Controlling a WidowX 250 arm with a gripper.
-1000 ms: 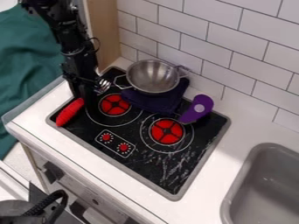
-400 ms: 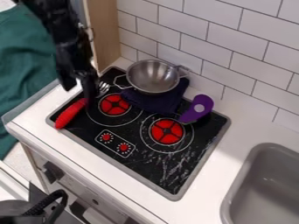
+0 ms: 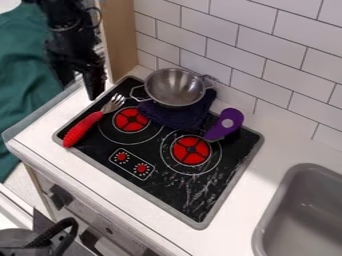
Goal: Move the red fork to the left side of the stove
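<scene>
Camera view: your red fork (image 3: 83, 129) lay at the left edge of the stove (image 3: 167, 187), placement seemingly done; your open pincer (image 3: 79, 90) hung apart, with little left to do.

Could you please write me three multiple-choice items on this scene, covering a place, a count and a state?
1. Where does the red-handled fork lie?
A. In the sink
B. On the left side of the stove
C. Inside the metal bowl

2. How many red burners does the stove have?
A. Two
B. Three
C. Four

3. What is the state of the gripper?
A. Shut on the fork
B. Shut on the purple utensil
C. Open and holding nothing

Right letters:
1. B: the fork rests along the stove's left edge, tines pointing toward the wall.
2. A: one red disc sits near the fork, the other nearer the purple utensil.
3. C: its fingers stand apart with nothing between them, beyond the fork's tines.
</scene>
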